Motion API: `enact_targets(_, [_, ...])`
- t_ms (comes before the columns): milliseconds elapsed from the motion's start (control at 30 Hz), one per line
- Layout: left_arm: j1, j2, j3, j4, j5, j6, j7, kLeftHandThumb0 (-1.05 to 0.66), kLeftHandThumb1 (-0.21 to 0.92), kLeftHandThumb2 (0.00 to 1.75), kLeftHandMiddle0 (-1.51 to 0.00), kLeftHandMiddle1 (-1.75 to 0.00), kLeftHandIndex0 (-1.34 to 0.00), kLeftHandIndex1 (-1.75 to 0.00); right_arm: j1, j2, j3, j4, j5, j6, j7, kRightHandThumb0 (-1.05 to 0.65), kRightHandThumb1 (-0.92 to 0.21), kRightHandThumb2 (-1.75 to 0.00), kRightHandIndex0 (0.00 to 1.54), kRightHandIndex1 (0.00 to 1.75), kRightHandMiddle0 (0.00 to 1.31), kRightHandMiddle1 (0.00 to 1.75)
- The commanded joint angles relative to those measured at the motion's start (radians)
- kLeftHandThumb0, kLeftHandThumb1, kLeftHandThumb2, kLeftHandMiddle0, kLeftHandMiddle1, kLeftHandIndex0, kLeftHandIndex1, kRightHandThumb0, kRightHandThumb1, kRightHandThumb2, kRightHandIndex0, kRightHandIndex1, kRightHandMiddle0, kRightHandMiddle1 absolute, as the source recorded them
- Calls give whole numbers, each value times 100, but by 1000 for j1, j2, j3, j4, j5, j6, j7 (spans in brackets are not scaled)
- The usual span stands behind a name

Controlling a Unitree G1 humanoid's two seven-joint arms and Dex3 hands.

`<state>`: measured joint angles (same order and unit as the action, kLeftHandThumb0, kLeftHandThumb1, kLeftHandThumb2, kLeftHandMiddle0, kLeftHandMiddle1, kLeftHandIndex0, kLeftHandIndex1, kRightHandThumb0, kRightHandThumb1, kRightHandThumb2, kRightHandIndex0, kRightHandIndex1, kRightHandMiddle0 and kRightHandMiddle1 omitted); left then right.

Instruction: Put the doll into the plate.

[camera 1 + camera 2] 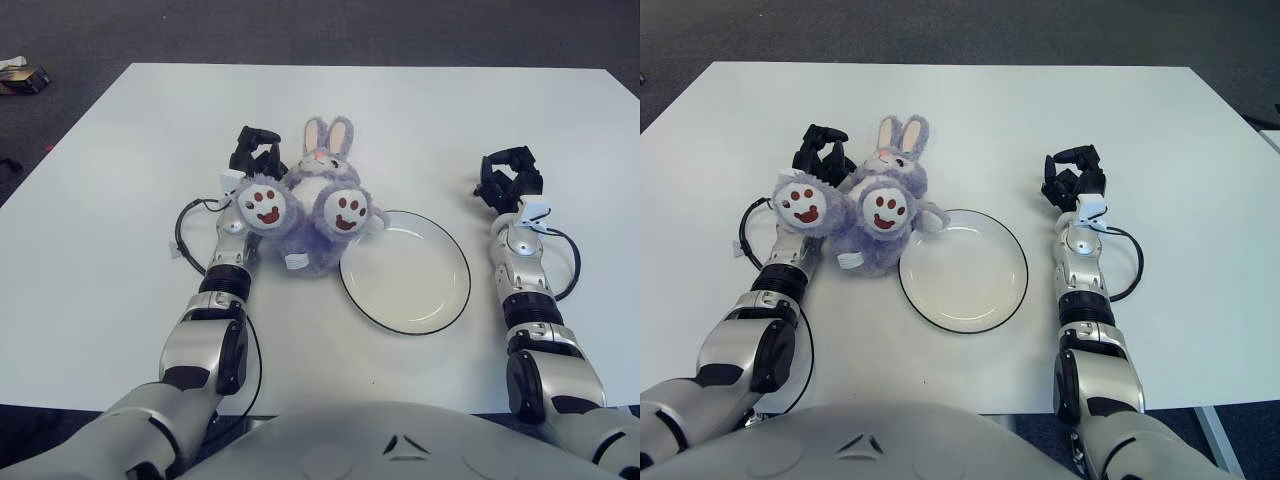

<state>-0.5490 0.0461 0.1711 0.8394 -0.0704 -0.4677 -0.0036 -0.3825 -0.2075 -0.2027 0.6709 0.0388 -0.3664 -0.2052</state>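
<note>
A purple plush bunny doll (pixel 315 205) lies on the white table with its white-soled feet toward me, just left of the plate and touching its rim. The white plate (pixel 440 300) with a dark rim is empty at the centre right. My left hand (pixel 256 152) is held just above the table against the doll's left side. Its fingers are relaxed and hold nothing, and the doll's foot (pixel 266 205) lies over its wrist. My right hand (pixel 510 178) rests to the right of the plate, relaxed and empty.
The white table (pixel 120 200) runs to edges at the far side and at both sides. Dark carpet lies beyond it. A small dark box (pixel 22 78) lies on the floor at the far left.
</note>
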Motion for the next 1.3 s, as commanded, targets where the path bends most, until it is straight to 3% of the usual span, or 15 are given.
enact_targets(0, [59, -3, 5, 47, -4, 8, 3, -36, 79, 69, -75, -175, -28, -175, 94, 27, 6, 55, -13, 41, -2, -38, -75, -67, 87, 175, 39, 165])
enact_targets(1267, [52, 21, 0, 37, 7, -9, -5, -36, 79, 68, -77, -175, -28, -175, 87, 21, 5, 68, -23, 44, 3, -38, -74, -68, 88, 175, 39, 165])
